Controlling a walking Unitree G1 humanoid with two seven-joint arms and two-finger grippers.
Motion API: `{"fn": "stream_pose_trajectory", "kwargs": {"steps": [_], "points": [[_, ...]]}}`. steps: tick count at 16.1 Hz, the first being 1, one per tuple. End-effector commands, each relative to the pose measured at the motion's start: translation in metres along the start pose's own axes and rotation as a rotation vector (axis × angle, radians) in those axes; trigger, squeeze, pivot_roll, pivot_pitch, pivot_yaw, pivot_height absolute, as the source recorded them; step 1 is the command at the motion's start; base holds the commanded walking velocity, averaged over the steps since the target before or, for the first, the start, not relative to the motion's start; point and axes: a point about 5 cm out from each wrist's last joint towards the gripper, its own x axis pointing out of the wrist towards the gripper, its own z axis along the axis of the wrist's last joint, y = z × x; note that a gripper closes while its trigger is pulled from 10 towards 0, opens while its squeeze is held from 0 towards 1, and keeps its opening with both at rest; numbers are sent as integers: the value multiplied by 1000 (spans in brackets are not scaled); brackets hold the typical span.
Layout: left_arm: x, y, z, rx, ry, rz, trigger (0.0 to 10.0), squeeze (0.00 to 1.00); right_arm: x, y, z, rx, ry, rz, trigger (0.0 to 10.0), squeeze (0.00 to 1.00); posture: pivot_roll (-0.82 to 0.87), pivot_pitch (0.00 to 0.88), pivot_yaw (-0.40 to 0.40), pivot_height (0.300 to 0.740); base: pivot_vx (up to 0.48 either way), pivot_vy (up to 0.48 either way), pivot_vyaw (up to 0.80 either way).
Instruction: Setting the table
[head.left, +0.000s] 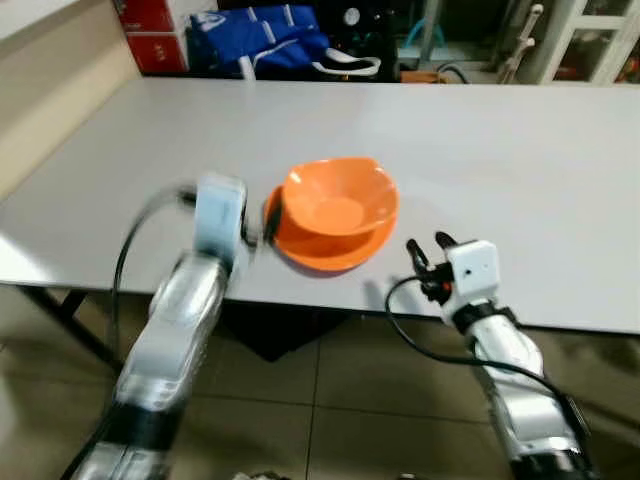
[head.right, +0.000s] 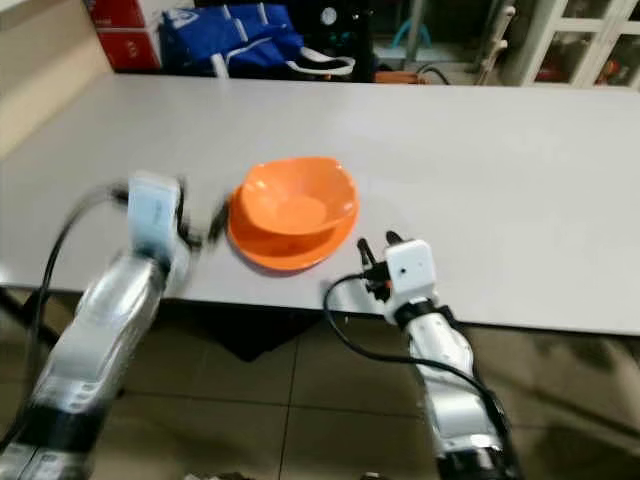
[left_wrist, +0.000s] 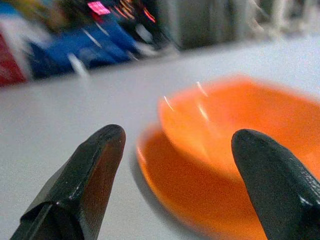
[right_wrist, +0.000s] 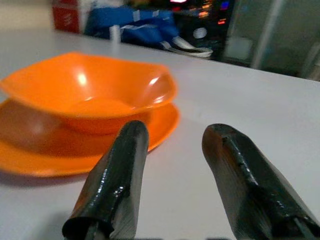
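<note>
The table is a large pale grey slab; its near edge runs across the lower part of the head views, with tiled floor below. At the far edge, beyond the table, lie a blue bag and a red box. An orange plate rests close to the near edge, roughly midway along it, and an orange bowl sits on the plate, upright. The left gripper stands at the plate's left rim, fingers spread apart, with the rim between them in the wrist view; contact cannot be confirmed because of blur. The right gripper rests over the near edge, just right of the plate, fingers parted and empty. Risk assessment: the plate lies near the table's edge, so a sideways push from the left gripper could slide the stack toward that edge. A lift by one rim would likely tilt the plate and tip the loose bowl off.
</note>
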Motion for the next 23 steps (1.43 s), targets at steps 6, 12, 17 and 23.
{"fn": "stream_pose_trajectory", "kwargs": {"steps": [6,12,17,23], "points": [[-17,-6,-16,-90,-26,107,10000,0,10,4,-5,72,-5,-34,10000,0,-204,0,108,740,0,0,0],[-19,-7,-23,-130,-5,134,10000,0,15,7,-8,42,5,1,10000,0,-184,0,76,740,0,0,-780],[-20,-12,-19,-111,-16,139,10000,0,18,7,-7,43,0,9,10000,0,-178,0,71,740,-75,61,-155],[-24,-3,-33,-211,52,202,10000,0,16,7,-13,88,20,4,10000,0,-172,0,67,740,-370,309,0]]}}
